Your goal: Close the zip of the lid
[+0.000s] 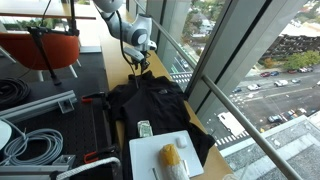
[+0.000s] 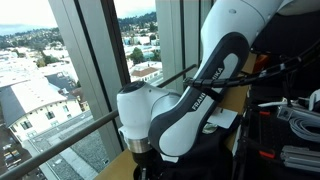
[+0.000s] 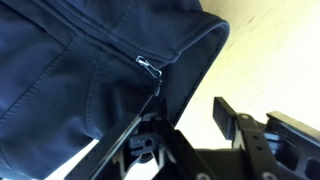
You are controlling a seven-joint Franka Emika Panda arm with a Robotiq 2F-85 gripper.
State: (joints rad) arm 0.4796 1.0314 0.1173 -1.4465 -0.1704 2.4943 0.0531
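Observation:
The black jacket (image 1: 155, 105) lies rumpled on the wooden table, and it (image 3: 70, 70) fills the left of the wrist view. A small silver zip pull (image 3: 148, 68) sits on the zip seam near the jacket's collar. My gripper (image 3: 185, 120) is open and holds nothing. It hovers at the jacket's far end (image 1: 141, 55), just below the zip pull in the wrist view. One finger is over the jacket's edge, the other over bare table. In an exterior view the arm hides most of the jacket, and the gripper (image 2: 140, 160) shows only at the bottom edge.
A white board (image 1: 160, 155) with a yellow object (image 1: 171, 156) lies at the jacket's near end. The window railing (image 1: 215, 90) runs close along the table edge. Grey cables (image 1: 30, 140) and an orange chair (image 1: 40, 48) are beside the table.

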